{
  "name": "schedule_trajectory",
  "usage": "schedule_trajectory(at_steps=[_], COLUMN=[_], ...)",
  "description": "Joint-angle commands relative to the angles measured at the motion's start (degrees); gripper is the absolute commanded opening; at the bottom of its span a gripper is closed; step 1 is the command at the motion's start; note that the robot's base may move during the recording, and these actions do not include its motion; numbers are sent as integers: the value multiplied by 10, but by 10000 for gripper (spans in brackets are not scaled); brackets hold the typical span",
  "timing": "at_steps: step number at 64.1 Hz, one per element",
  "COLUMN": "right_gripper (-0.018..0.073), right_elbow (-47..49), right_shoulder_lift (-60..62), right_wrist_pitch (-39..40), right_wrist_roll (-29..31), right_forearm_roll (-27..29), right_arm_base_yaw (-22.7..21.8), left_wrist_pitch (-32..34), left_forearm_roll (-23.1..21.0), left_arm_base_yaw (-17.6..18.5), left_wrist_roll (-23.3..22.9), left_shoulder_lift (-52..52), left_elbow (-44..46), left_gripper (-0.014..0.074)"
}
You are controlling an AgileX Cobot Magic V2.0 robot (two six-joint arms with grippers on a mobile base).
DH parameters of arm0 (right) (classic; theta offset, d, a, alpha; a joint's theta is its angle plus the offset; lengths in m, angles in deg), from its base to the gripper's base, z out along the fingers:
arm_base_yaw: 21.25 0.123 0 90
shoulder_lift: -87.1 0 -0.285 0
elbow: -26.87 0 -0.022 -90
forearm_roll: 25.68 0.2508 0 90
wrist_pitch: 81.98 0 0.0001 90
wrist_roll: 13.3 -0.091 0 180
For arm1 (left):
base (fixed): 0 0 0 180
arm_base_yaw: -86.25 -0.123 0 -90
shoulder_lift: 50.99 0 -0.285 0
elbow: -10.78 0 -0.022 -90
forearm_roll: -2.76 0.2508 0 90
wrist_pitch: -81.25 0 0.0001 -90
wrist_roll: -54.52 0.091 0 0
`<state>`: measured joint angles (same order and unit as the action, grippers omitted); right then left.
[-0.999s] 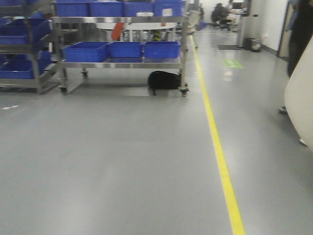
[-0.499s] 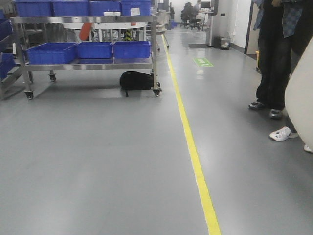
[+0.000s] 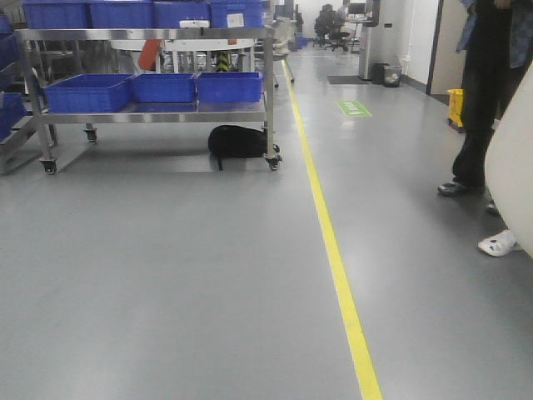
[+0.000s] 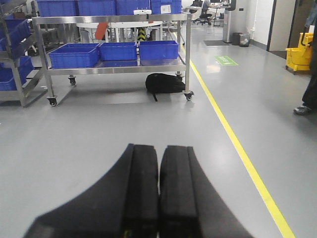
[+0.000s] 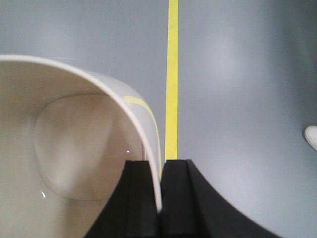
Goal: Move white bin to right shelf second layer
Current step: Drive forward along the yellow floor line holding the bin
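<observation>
The white bin (image 5: pixel 64 148) is a glossy cream tub. My right gripper (image 5: pixel 161 162) is shut on its thin rim, one finger inside and one outside, and holds it above the grey floor. Its curved side also shows at the right edge of the front view (image 3: pixel 512 183). My left gripper (image 4: pixel 158 147) is shut and empty, its black fingers pressed together above the floor. No shelf tier with white rollers shows in any view.
A wheeled steel cart (image 3: pixel 150 117) with blue crates stands far left, a black bag (image 3: pixel 237 142) under it. A yellow floor line (image 3: pixel 333 250) runs forward. A person (image 3: pixel 487 100) stands at the right, near a white shoe (image 3: pixel 500 243) and a yellow bucket (image 4: pixel 299 52).
The front view has swung right: the cart has shifted left in the picture and the person's legs have come into view. The white bin stays at the right edge.
</observation>
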<state>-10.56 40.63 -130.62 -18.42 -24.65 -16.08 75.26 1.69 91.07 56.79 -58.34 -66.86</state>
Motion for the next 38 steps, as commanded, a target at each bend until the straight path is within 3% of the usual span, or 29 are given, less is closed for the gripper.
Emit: schedule_trajectory(at_steps=[1,38], right_gripper=[55,55], right_elbow=[15,15], right_shoulder_lift=[4,4], right_wrist_pitch=[40,40], right_wrist_roll=[3,3], right_forearm_roll=[2,2], right_arm_base_yaw=[-4,-4], left_wrist_pitch=[48,48], left_forearm_roll=[-4,-4], left_arm_base_yaw=[0,0], left_wrist_roll=[-3,-3], left_shoulder_lift=[8,8], left_elbow=[-17,-17], left_gripper=[85,85])
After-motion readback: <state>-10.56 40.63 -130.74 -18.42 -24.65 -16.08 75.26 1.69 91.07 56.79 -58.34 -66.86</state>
